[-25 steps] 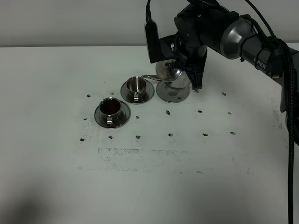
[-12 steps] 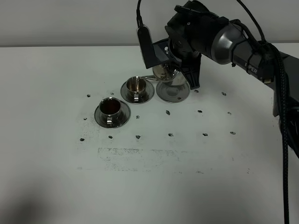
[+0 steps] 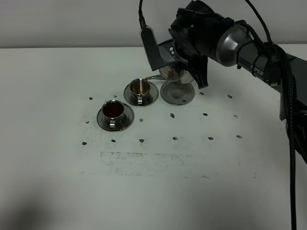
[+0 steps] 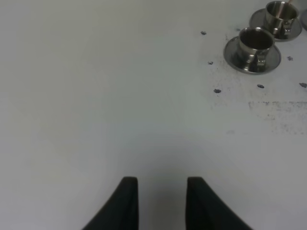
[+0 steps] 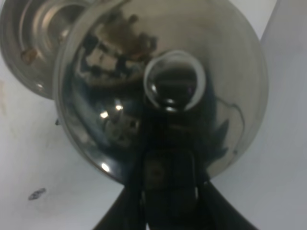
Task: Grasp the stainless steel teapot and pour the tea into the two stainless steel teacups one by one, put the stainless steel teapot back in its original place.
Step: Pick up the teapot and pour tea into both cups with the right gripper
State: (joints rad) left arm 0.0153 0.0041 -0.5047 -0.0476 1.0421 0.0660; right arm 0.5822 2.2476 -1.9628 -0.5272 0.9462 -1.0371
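Observation:
In the exterior high view my right gripper [image 3: 186, 72] is shut on the stainless steel teapot [image 3: 170, 72] and holds it tilted, its thin spout [image 3: 151, 76] over the far teacup [image 3: 139, 87], whose inside looks brownish. The near teacup [image 3: 114, 111] holds dark tea. The bare round saucer [image 3: 178, 94] lies below the teapot. In the right wrist view the teapot's lid [image 5: 158, 91] fills the frame above the right gripper [image 5: 168, 191], with the bare round saucer beyond. My left gripper [image 4: 162, 201] is open over bare table; both teacups [image 4: 256, 44] [image 4: 281, 11] show far off.
The white table [image 3: 153, 182] has small dark marks and a scuffed patch [image 3: 141, 160] in front of the cups. The right arm and its cables [image 3: 268, 57] reach in from the right edge. The table's back edge meets the wall behind the teapot.
The right arm has moved the teapot left and tipped it further, bringing the spout over the far teacup. That cup's inside has turned from shiny to brownish. The left gripper's motion cannot be judged.

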